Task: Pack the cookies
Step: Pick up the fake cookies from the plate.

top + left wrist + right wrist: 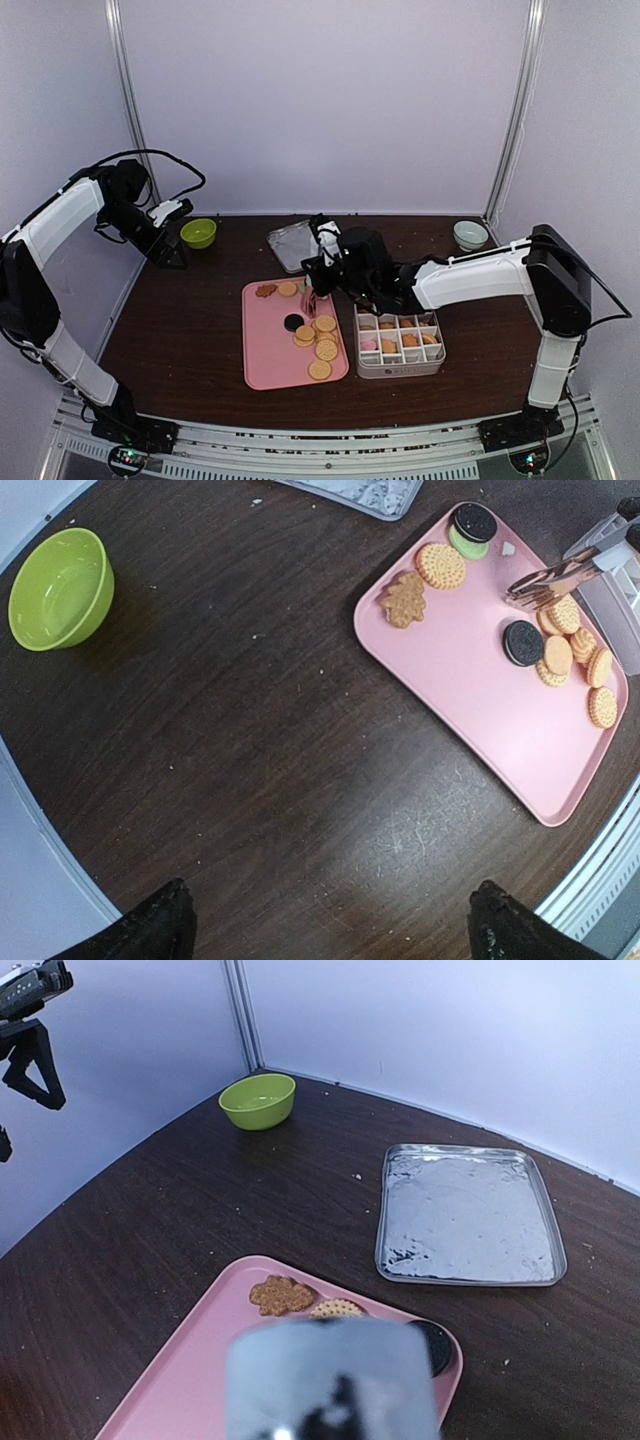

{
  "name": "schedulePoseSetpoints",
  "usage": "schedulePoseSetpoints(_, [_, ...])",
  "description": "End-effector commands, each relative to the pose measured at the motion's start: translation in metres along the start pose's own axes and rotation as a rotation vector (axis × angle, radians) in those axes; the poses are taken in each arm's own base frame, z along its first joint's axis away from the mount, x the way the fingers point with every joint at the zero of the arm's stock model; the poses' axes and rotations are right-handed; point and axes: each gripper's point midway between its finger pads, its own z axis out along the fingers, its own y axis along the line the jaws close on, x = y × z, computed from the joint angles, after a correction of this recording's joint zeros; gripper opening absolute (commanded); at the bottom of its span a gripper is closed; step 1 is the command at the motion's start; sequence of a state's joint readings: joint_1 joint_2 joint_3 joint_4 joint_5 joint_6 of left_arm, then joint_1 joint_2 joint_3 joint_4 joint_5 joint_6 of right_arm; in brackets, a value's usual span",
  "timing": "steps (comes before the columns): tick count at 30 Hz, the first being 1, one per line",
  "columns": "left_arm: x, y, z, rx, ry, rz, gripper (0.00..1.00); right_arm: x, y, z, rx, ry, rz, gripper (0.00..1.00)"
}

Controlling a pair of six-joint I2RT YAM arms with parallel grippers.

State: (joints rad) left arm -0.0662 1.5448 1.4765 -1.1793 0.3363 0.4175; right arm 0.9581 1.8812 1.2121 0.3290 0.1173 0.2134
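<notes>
The cookies lie on a pink tray (268, 362): a golden round pile (320, 338), two black ones (293, 322) and a brown one (265, 291). The left wrist view shows the brown cookie (404, 598), two black cookies (522, 642) and the golden pile (575, 650). My right gripper (325, 262) is shut on metal tongs (550, 580), whose tips hang over the tray beside the golden pile. In the right wrist view the tongs (335, 1380) are a grey blur hiding the fingers. My left gripper (330, 930) is open and raised at the far left, holding nothing.
A compartment box (400, 368) with some cookies in it stands right of the tray. A metal tray (288, 245) lies behind it, a green bowl (198, 233) at the back left, and a white bowl (470, 235) at the back right.
</notes>
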Motion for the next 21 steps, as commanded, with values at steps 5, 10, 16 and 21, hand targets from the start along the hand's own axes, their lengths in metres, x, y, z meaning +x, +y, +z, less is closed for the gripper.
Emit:
schedulePoseSetpoints(5, [-0.003,-0.002,-0.003,-0.002,-0.018,0.016,0.98,-0.049,0.002,-0.026,0.001,-0.060,0.002,0.06])
schedulePoseSetpoints(10, [-0.003,-0.002,-0.004,-0.003,-0.021,0.017,0.98,-0.084,0.000,-0.057,-0.004,-0.119,0.005,0.00])
schedulePoseSetpoints(16, [-0.003,-0.002,-0.004,-0.005,-0.020,0.017,0.98,-0.098,-0.005,-0.114,-0.039,-0.144,-0.007,0.00])
schedulePoseSetpoints(21, [-0.005,-0.003,-0.004,0.001,-0.026,0.018,0.98,-0.072,-0.006,-0.159,-0.080,-0.078,-0.043,0.00])
